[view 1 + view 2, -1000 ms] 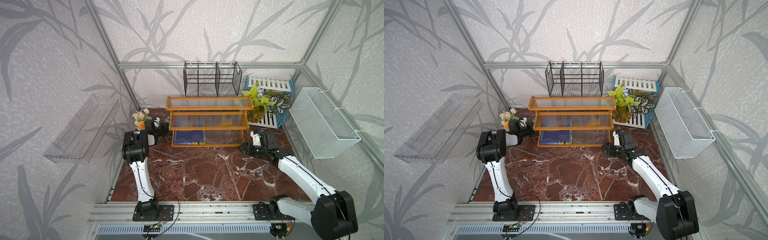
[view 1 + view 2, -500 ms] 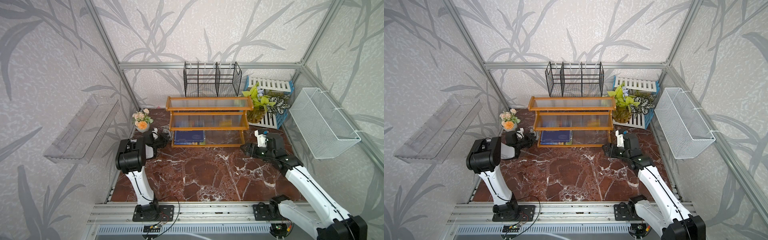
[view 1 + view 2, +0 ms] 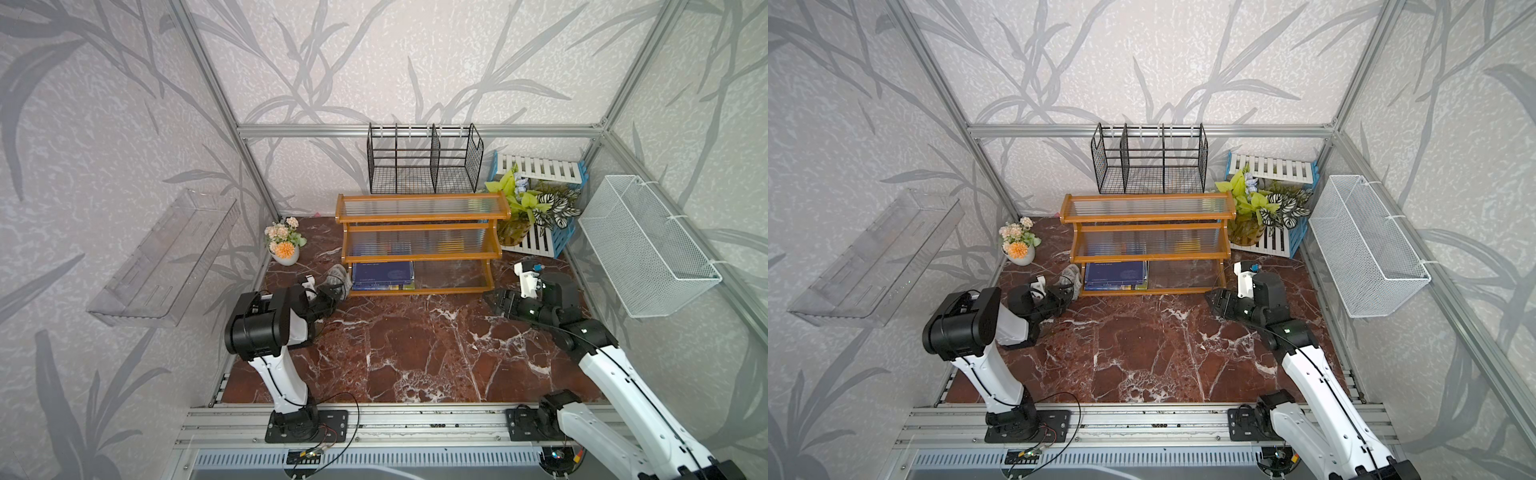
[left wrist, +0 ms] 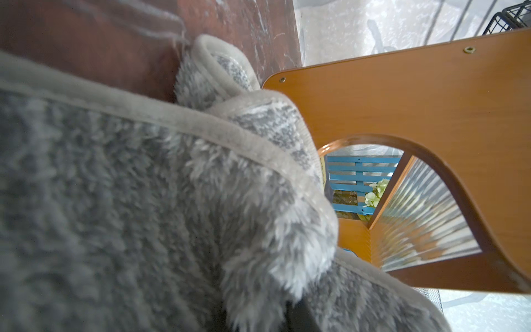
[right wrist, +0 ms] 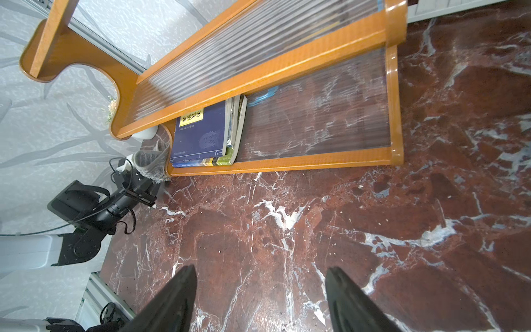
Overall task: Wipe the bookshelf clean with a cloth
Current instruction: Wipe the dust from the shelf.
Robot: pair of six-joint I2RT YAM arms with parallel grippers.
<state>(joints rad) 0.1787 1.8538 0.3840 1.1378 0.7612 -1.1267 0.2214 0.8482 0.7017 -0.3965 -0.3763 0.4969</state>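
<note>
Gripped the cloth (image 3: 337,277) in the left pincer (image 3: 330,291), low at the bookshelf (image 3: 422,217) left end panel; wiping likely in hand. Hung right pincer (image 5: 260,268) wide, empty. Needed next: strokes along the shelves.

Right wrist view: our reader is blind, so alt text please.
The orange-brown bookshelf, books on its lowest tier, stands on red marble; the left gripper holds the grey cloth at its end. The right fingers are open, empty.

Marble floor (image 3: 415,345) before the bookshelf (image 3: 419,226) lies open to me; books (image 3: 382,275) fill its bottom tier's left half only.
</note>
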